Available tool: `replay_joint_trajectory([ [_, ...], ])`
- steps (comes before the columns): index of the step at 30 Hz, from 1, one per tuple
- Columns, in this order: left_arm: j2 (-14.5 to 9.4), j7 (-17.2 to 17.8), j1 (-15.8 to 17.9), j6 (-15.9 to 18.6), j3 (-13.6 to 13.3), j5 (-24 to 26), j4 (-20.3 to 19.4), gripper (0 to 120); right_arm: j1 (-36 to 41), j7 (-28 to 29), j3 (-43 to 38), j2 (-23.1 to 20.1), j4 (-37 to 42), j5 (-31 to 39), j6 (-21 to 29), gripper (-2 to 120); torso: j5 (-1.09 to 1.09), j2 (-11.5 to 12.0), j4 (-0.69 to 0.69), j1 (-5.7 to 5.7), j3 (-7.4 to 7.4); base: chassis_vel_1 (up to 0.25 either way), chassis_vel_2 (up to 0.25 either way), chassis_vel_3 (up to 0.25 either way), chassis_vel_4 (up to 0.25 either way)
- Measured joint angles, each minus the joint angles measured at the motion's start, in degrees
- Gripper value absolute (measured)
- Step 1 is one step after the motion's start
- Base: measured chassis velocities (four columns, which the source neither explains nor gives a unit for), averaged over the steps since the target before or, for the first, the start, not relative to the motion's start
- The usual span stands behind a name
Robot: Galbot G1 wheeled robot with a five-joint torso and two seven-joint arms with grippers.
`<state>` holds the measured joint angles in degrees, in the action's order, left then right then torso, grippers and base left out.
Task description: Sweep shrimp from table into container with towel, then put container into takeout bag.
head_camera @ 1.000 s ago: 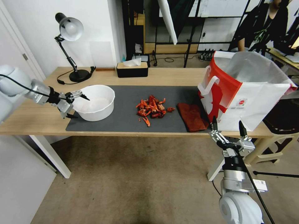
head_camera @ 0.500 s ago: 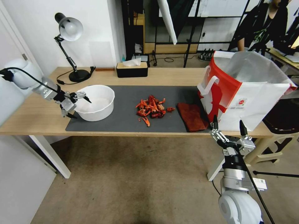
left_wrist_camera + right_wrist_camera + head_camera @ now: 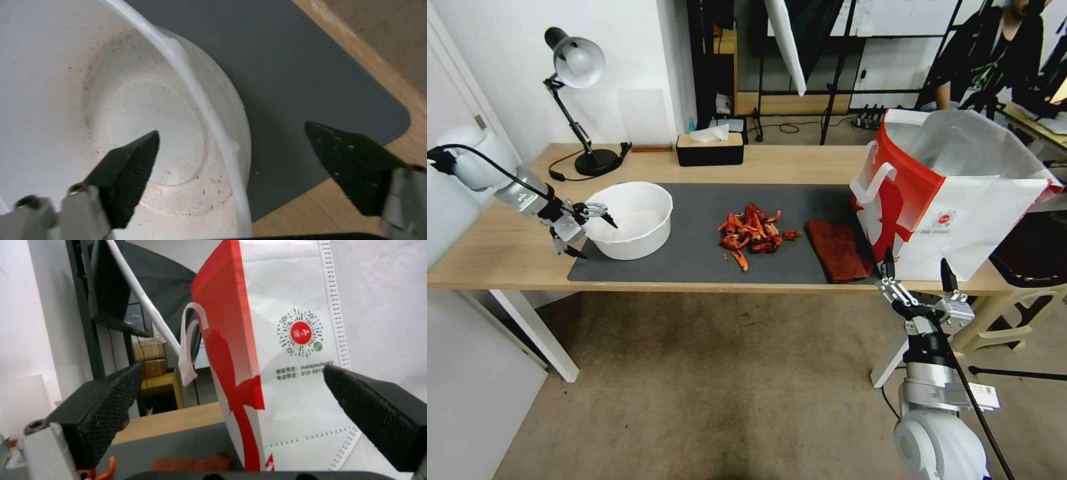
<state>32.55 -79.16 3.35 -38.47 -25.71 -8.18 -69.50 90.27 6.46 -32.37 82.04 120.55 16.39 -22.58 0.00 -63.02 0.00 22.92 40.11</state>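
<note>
The white container stands on the left end of the dark grey mat on the table. My left gripper is open and straddles the container's left rim, one finger over the inside and one outside above the mat. A pile of red-orange shrimp lies mid-mat. The rust-red towel lies flat to its right, against the red and white takeout bag. My right gripper hangs open above table height, just in front of the table's front edge, in front of the takeout bag.
A black tissue box and a desk lamp stand at the back of the table. A stool stands to the right of the table. Carpeted floor lies in front of the table.
My left arm has swung and its gripper has slid a little leftward along the container's rim, still open. The right arm has stayed put.
</note>
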Motion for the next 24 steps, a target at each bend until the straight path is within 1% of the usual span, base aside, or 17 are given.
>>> replay_joint_trajectory([
  [2, 0.4, -0.8, 0.0, 0.0, 0.0, 0.0, 0.5, 79, -0.1, 0.1, 0.0, 0.0, 0.0, 0.0, 0.0, 100, 0.0, 0.0, 0.0, 0.0, 0.0, 0.0, 0.0, 0.0, 0.0],
  [4, 0.9, -1.6, 0.1, 0.0, 0.0, 0.0, 0.8, 73, -0.2, 0.1, 0.0, 0.1, 0.0, 0.0, 0.1, 100, 0.0, 0.0, 0.0, 0.0, 0.0, 0.0, 0.0, 0.0, 0.0],
  [5, 0.9, -1.6, 0.1, 0.0, 0.0, 0.0, 0.8, 73, -0.2, 0.1, 0.0, 0.1, 0.0, 0.0, 0.1, 100, 0.0, 0.0, 0.0, 0.0, 0.0, 0.0, 0.0, 0.0, 0.0],
  [7, 1.4, -2.2, 0.3, -0.1, 0.0, -0.1, 1.1, 63, -0.2, 0.2, 0.0, 0.1, 0.0, 0.0, 0.1, 100, 0.0, 0.0, -0.01, 0.0, 0.0, 0.0, 0.0, 0.0, 0.0],
  [8, 1.4, -2.2, 0.3, -0.1, 0.0, -0.1, 1.1, 63, -0.2, 0.2, 0.0, 0.1, 0.0, 0.0, 0.1, 100, 0.0, 0.0, -0.01, 0.0, 0.0, 0.0, 0.0, 0.0, 0.0],
  [11, 2.0, -2.8, 0.5, -0.4, 0.0, -0.3, 1.8, 48, -0.2, 0.3, 0.0, 0.2, -0.1, -0.1, 0.1, 100, 0.0, 0.0, 0.0, 0.0, 0.0, 0.0, 0.0, 0.0, 0.0],
  [12, 2.0, -2.8, 0.5, -0.4, 0.0, -0.3, 1.8, 48, -0.2, 0.3, 0.0, 0.2, -0.1, -0.1, 0.1, 100, 0.0, 0.0, 0.0, 0.0, 0.0, 0.0, 0.0, 0.0, 0.0],
  [15, 2.6, -3.5, 0.7, -0.6, 0.0, -0.3, 2.5, 33, -0.4, 0.4, -0.1, 0.3, -0.2, -0.1, 0.1, 100, 0.0, 0.0, -0.01, 0.0, 0.0, 0.0, 0.0, 0.0, 0.0],
  [16, 2.6, -3.5, 0.7, -0.6, 0.0, -0.3, 2.5, 33, -0.4, 0.4, -0.1, 0.3, -0.2, -0.1, 0.1, 100, 0.0, 0.0, -0.01, 0.0, 0.0, 0.0, 0.0, 0.0, 0.0],
  [17, 2.7, -3.8, 0.8, -0.6, 0.0, -0.3, 2.6, 30, -0.4, 0.4, -0.1, 0.3, -0.2, -0.1, 0.1, 100, 0.0, 0.0, -0.01, 0.0, 0.0, 0.0, 0.0, 0.0, 0.0],
  [19, 3.0, -4.6, 1.0, -0.7, 0.0, -0.3, 2.9, 19, -0.6, 0.5, -0.1, 0.4, -0.3, -0.2, 0.1, 100, 0.0, 0.0, 0.0, 0.0, 0.0, 0.0, 0.0, 0.0, 0.0],
  [21, 3.1, -4.7, 1.1, -0.7, 0.0, -0.3, 3.0, 16, -0.6, 0.5, -0.1, 0.4, -0.3, -0.2, 0.1, 100, 0.0, 0.0, 0.0, 0.0, 0.0, 0.0, 0.0, 0.0, 0.0],
  [22, 3.2, -4.9, 1.2, -0.8, 0.0, -0.3, 3.1, 12, -0.6, 0.5, -0.1, 0.5, -0.3, -0.2, 0.1, 100, 0.0, 0.0, 0.0, -0.01, 0.0, 0.0, 0.0, 0.0, 0.0],
  [23, 3.3, -5.1, 1.2, -0.9, 0.0, -0.2, 3.3, 5, -0.7, 0.5, 0.0, 0.5, -0.4, -0.2, 0.1, 100, 0.0, 0.0, -0.01, -0.01, 0.0, 0.0, 0.0, 0.0, 0.0],
  [24, 3.4, -5.2, 1.2, -1.0, 0.0, -0.1, 3.4, 2, -0.7, 0.5, 0.0, 0.5, -0.5, -0.3, 0.1, 100, 0.0, 0.0, 0.0, -0.01, 0.0, 0.0, 0.0, 0.0, 0.0],
])
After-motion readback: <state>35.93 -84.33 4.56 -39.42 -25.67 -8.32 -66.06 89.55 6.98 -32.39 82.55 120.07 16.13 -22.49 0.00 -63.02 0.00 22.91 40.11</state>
